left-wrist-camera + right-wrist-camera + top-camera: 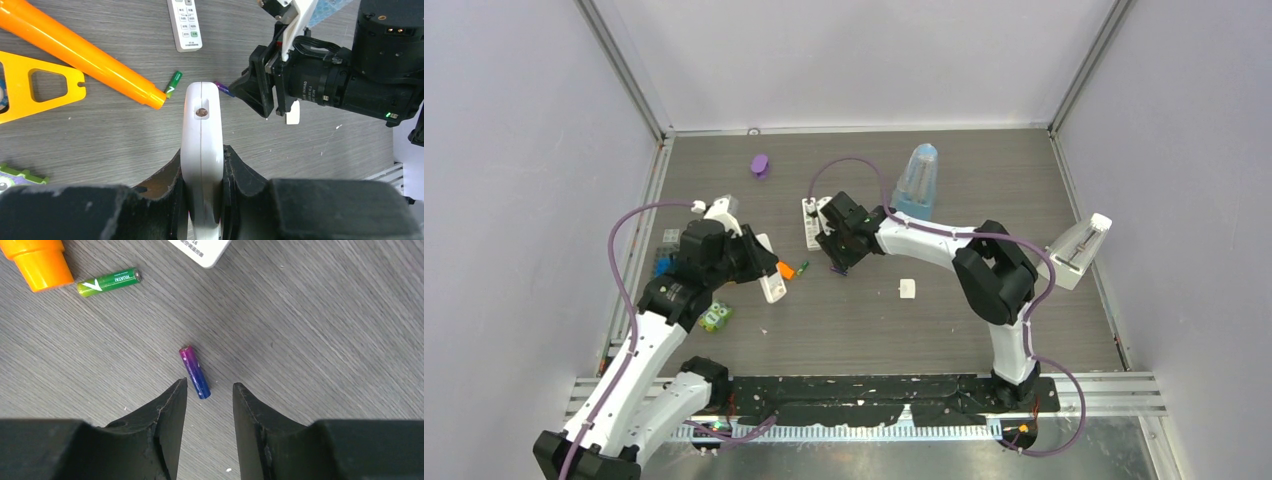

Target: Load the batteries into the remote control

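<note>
My left gripper [202, 155] is shut on a white remote control [201, 115], held edge-on well above the table; the top view shows it too [770, 277]. A purple-blue battery [194, 372] lies on the table. My right gripper [210, 385] stands open over it, and the battery's near end sits just ahead of the gap, close to the left fingertip. In the left wrist view that battery [224, 89] pokes out beside the right gripper's fingers [257, 90]. A green battery [108, 281] lies loose further left, next to an orange tube's tip.
An orange tube [85, 52] and an orange flat piece [40, 90] lie left of the held remote. A second white remote [812, 222] lies button side up behind. A blue bottle [917, 180], a purple object [760, 165], a small white block [907, 289] and a green toy [715, 317] are around.
</note>
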You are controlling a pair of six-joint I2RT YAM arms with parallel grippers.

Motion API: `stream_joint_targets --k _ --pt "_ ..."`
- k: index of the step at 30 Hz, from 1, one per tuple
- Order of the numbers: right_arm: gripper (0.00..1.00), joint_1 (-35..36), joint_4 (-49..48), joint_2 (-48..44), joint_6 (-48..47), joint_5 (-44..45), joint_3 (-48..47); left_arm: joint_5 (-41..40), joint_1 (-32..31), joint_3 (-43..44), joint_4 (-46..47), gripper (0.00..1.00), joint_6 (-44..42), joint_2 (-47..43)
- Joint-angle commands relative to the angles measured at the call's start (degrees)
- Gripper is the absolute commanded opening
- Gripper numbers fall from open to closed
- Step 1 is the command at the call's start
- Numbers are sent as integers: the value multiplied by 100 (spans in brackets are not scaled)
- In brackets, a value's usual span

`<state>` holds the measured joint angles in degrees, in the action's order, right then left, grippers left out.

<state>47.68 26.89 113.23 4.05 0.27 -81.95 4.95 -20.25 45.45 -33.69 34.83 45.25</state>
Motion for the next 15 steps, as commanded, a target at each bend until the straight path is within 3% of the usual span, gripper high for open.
stream_joint_targets --k 1,15 --pt "43 53 129 140 -366 144 -303 491 153 -99 394 0 -64 3" --pt "39 130 205 417 -230 -110 -366 773 335 -230 478 0 85 -105"
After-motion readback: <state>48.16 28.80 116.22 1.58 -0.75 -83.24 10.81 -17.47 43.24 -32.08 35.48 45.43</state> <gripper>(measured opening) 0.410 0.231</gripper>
